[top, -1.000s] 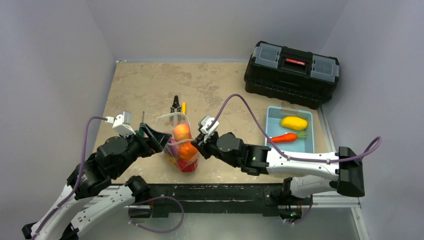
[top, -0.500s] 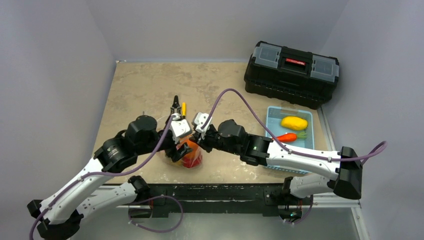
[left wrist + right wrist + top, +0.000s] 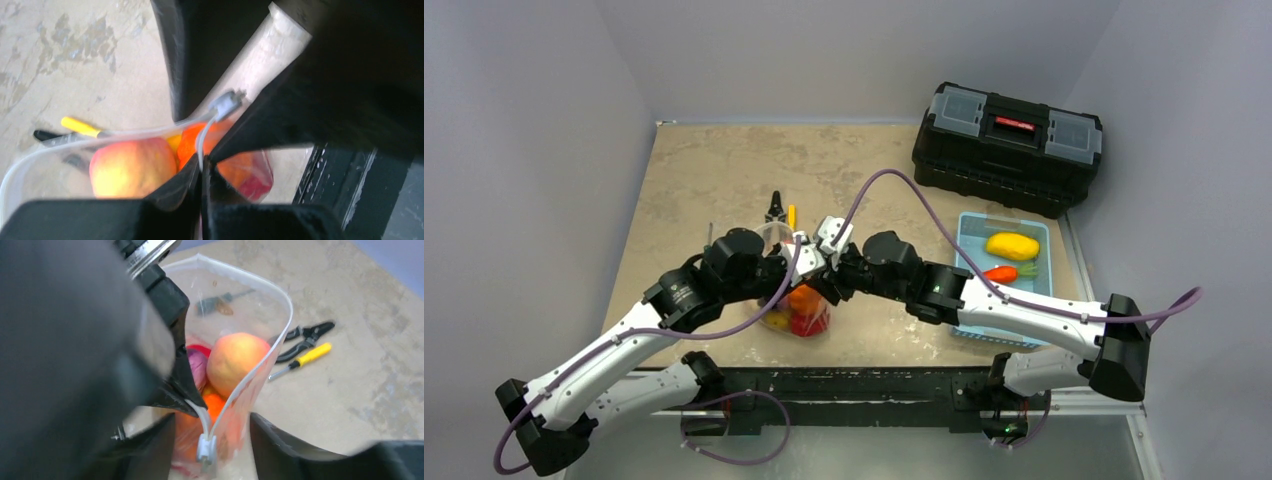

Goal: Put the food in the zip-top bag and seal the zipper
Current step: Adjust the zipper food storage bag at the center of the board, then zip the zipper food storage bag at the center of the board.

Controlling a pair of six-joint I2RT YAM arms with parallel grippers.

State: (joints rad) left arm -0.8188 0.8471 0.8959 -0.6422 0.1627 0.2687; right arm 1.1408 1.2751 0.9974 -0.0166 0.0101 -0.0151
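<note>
The clear zip-top bag (image 3: 796,305) stands at the table's near middle with its mouth open. A peach fruit (image 3: 235,357), a purple piece (image 3: 197,367), an orange piece (image 3: 216,405) and a red piece (image 3: 252,182) of food lie inside. My left gripper (image 3: 201,167) is shut on the zipper (image 3: 280,335) strip, just beside its white slider (image 3: 206,447). My right gripper (image 3: 212,437) is open, one finger on each side of the slider, touching nothing. A yellow fruit (image 3: 1012,245) and a carrot (image 3: 999,273) lie in the blue tray (image 3: 1032,290).
Black pliers (image 3: 774,210) and a yellow-handled screwdriver (image 3: 792,215) lie just behind the bag. A black toolbox (image 3: 1007,147) stands at the back right. Both arms meet over the bag, wrists close together.
My left arm swung in from the left and shut on the bag's zipper strip. My right gripper opened and let go of the bag's end.
</note>
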